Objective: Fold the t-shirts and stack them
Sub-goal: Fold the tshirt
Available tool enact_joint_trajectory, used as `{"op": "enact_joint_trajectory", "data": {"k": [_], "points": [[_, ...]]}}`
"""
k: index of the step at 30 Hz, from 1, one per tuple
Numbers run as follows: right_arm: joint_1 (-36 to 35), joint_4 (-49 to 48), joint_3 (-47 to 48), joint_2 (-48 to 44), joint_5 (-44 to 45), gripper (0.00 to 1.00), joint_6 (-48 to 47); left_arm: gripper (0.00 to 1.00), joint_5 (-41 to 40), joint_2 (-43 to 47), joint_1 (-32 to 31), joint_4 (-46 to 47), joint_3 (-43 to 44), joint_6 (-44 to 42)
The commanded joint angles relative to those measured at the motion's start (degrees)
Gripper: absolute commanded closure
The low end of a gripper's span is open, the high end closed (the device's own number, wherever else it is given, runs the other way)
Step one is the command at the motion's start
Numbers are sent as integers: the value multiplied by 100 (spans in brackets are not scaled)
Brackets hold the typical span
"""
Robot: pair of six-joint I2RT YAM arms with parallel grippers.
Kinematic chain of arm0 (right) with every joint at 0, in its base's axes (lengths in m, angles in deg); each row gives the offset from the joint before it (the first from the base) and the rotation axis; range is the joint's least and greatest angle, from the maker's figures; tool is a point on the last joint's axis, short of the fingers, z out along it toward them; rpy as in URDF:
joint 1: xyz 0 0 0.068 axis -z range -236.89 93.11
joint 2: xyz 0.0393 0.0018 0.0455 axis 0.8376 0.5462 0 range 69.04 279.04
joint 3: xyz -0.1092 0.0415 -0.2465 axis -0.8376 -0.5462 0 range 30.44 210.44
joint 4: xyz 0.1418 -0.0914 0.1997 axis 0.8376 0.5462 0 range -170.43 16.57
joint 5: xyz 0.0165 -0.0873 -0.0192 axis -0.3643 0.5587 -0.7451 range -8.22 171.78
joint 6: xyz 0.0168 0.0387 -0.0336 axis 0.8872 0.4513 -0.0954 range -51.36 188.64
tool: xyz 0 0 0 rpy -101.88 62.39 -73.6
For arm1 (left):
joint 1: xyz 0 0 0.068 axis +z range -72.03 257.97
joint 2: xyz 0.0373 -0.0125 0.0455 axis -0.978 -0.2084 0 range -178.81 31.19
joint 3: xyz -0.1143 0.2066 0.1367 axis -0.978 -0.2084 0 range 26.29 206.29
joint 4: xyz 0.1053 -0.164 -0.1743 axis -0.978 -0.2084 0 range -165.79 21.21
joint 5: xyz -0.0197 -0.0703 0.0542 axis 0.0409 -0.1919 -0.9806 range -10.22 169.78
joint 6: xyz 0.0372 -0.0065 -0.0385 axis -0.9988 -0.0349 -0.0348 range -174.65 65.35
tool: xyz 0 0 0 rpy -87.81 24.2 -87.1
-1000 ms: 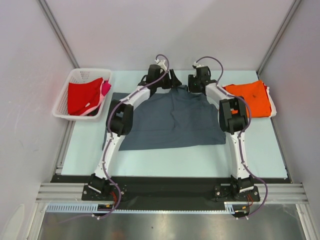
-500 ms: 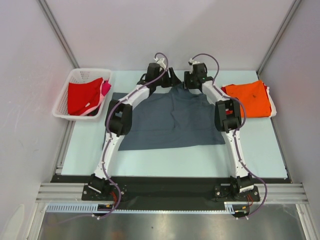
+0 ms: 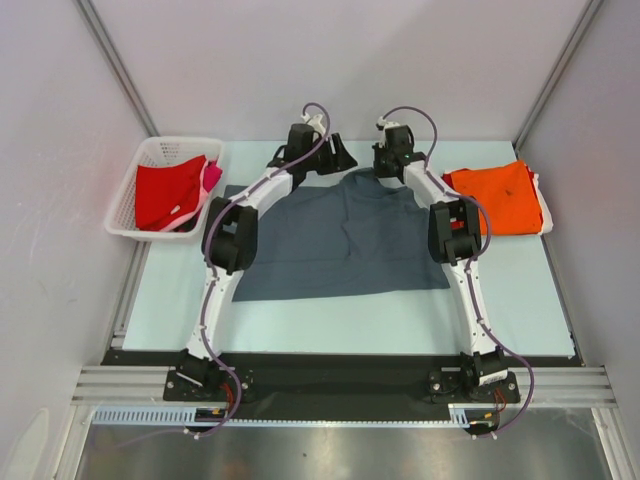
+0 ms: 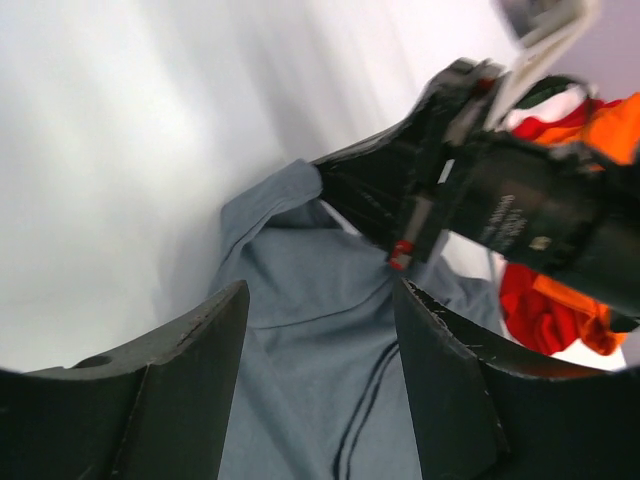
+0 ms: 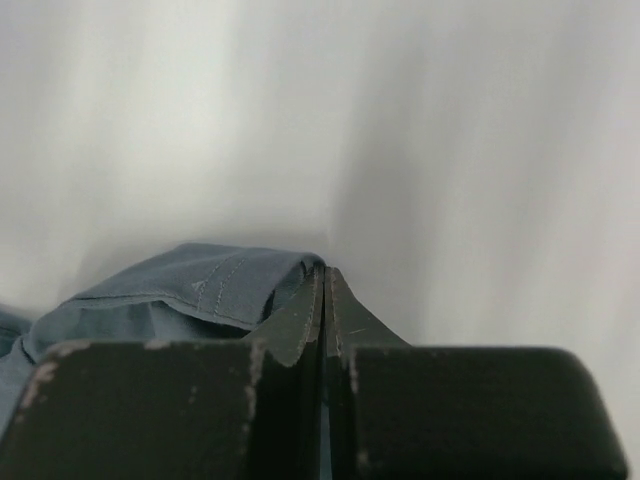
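Observation:
A dark slate-grey t-shirt (image 3: 340, 240) lies spread flat in the middle of the table. My right gripper (image 3: 386, 168) is at its far edge, just right of the middle, and in the right wrist view the gripper (image 5: 323, 268) is shut with a raised hem of the grey shirt (image 5: 170, 290) pinched at its tips. My left gripper (image 3: 333, 156) hovers open over the collar; its jaws (image 4: 320, 290) stand wide apart above the grey cloth (image 4: 300, 340), touching nothing. A folded bright orange t-shirt (image 3: 500, 195) lies at the right.
A white lattice basket (image 3: 125, 200) at the far left holds a red t-shirt (image 3: 165, 190) and a pink one (image 3: 212, 175). Grey walls close the table in behind and on both sides. Both forearms reach across the grey shirt.
The right gripper moved slightly left at the shirt's far edge and closed on its hem. The left gripper drifted slightly back and stayed open.

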Motion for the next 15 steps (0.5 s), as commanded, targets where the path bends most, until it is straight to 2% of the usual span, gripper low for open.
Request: {"op": "enact_joint_trajectory", "data": {"k": [1, 15], "points": [[-22, -311, 239, -538, 41, 100, -418, 35, 59, 602, 48, 138, -62, -77], [-136, -943, 28, -960, -944, 100, -40, 35, 42, 304, 75, 130, 25, 11]]}}
